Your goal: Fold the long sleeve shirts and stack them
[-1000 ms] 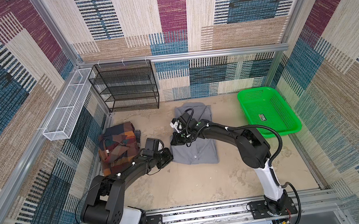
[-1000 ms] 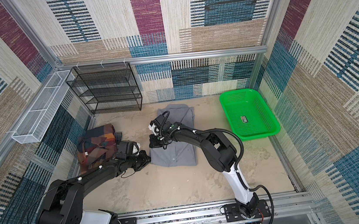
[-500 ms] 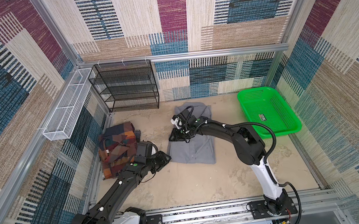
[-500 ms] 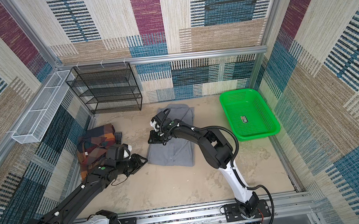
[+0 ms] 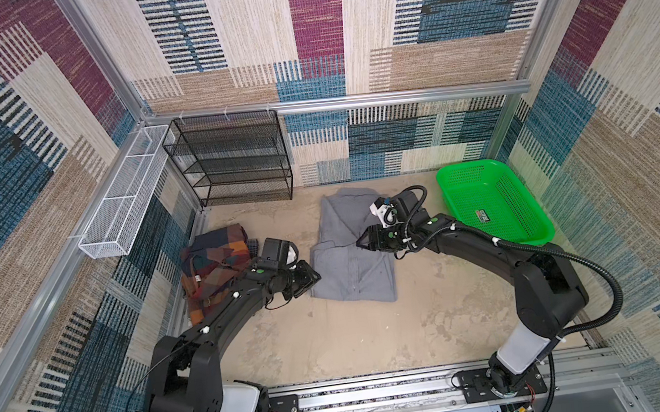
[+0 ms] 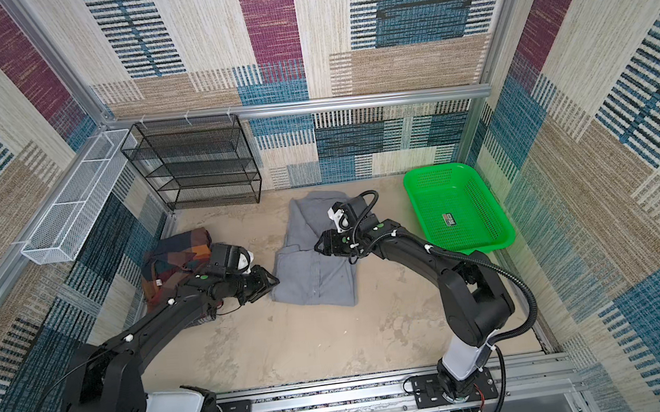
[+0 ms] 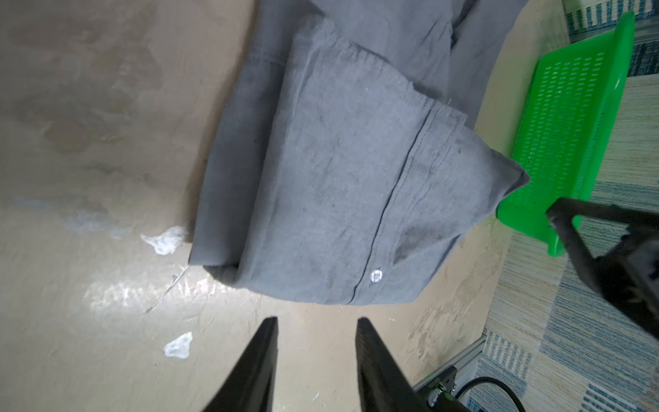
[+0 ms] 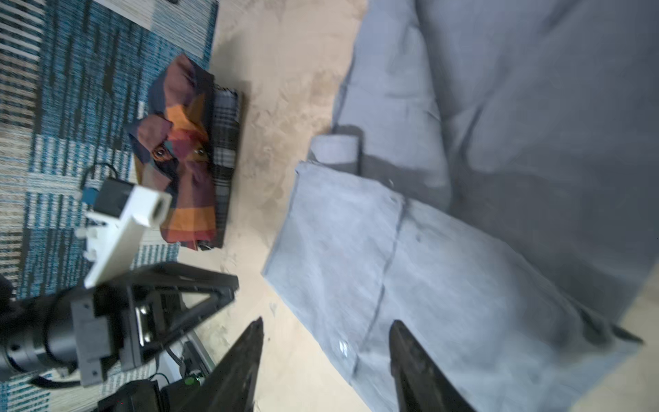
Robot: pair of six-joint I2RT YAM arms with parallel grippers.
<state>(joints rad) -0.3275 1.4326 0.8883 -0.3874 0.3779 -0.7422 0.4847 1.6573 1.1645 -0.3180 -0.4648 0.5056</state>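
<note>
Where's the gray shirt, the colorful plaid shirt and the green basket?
gray shirt point(image 5: 352, 271): in a top view, middle of its folded front.
plaid shirt point(image 5: 216, 256): in a top view, the orange and brown patches on top.
green mesh basket point(image 5: 486, 195): in a top view, its bare mesh floor.

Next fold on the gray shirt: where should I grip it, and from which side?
Probably its two near corners. The gray shirt lies flat, its near edge straight and uncovered. Bring the left gripper to the left corner from the left, the right gripper to the right corner from the right; both are open.
</note>
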